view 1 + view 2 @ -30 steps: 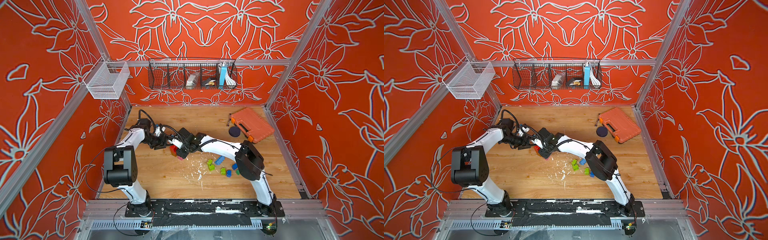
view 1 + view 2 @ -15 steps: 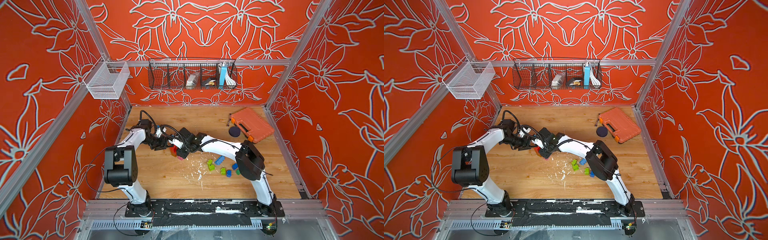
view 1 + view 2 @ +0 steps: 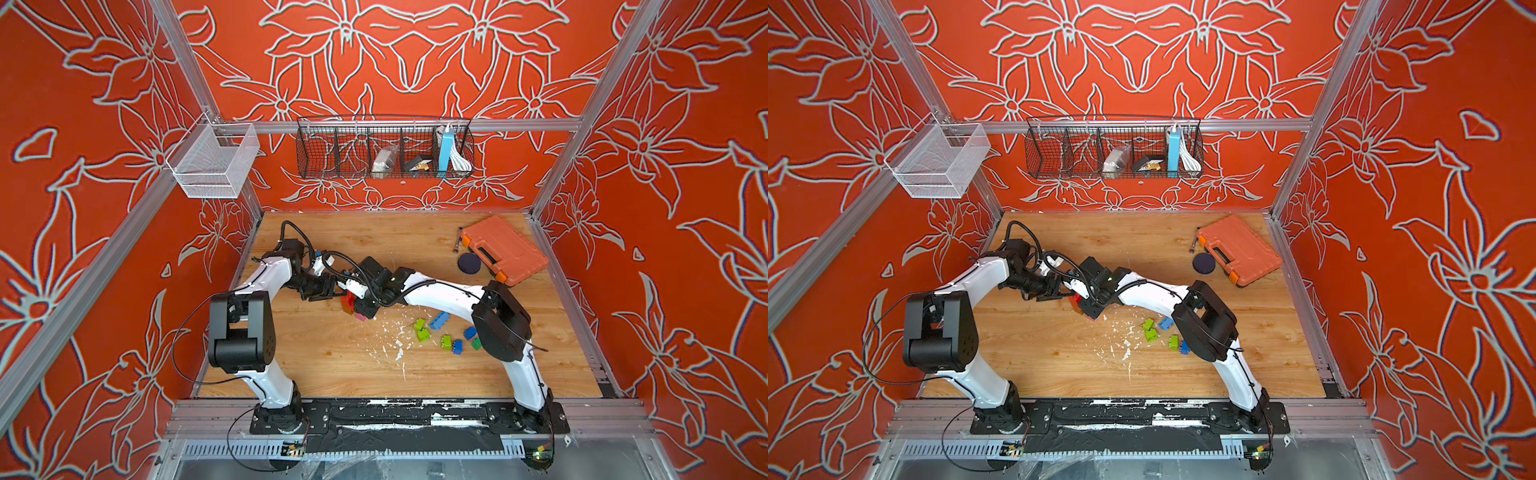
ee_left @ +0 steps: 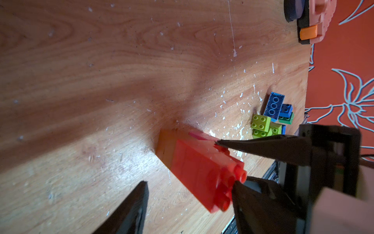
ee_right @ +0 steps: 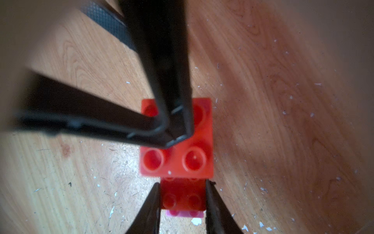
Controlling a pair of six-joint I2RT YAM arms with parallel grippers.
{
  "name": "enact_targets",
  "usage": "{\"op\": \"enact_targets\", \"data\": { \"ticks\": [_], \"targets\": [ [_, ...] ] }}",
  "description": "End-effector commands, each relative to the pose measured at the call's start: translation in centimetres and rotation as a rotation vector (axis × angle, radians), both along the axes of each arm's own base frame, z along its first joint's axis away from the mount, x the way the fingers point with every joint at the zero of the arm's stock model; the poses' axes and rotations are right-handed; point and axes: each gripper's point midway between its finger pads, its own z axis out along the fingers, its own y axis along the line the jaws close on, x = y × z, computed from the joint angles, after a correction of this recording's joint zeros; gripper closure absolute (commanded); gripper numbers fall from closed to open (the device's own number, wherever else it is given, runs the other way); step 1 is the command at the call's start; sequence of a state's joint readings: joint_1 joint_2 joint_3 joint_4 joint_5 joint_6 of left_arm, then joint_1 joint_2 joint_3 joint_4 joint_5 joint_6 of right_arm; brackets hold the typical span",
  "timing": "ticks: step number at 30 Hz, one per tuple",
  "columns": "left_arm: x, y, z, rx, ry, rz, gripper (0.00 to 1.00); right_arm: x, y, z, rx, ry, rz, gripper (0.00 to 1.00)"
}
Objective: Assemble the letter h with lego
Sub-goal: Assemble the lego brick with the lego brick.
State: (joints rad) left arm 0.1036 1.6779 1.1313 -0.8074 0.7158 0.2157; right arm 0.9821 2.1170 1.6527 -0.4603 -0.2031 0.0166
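Observation:
A standing stack of red lego [image 3: 347, 301] [image 4: 194, 166] with a pink brick [image 5: 184, 213] at its foot is in the middle left of the table in both top views. My right gripper [image 5: 182, 182] [image 3: 361, 309] is shut on a lower red brick [image 5: 182, 196] of that stack. My left gripper [image 4: 189, 182] [image 3: 328, 291] is open; one of its fingers [image 5: 168, 81] rests on the studded top red brick [image 5: 194, 160], the other hangs beside the stack. Loose lime green [image 3: 423, 335], blue [image 3: 439, 321] and dark green [image 3: 476, 344] lego lie by the right arm.
An orange tool case [image 3: 505, 249] and a dark round disc [image 3: 468, 262] lie at the back right. A black wire basket [image 3: 384, 147] and a white mesh basket [image 3: 212, 160] hang on the walls. White flecks [image 3: 399, 345] dot the wooden table [image 3: 332, 374].

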Motion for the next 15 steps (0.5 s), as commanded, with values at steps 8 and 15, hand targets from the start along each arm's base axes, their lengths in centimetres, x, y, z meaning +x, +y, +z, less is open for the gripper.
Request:
{"op": "enact_targets", "data": {
  "ticks": [8, 15],
  "targets": [
    [-2.6, -0.7, -2.3, 0.040, 0.080, -0.074, 0.34, -1.8, -4.0, -6.3, -0.184, 0.058, 0.032, 0.80],
    [-3.0, -0.6, -3.1, 0.049, 0.095, -0.078, 0.35, -2.3, -4.8, -8.6, -0.211, 0.069, 0.042, 0.81]
  ]
}}
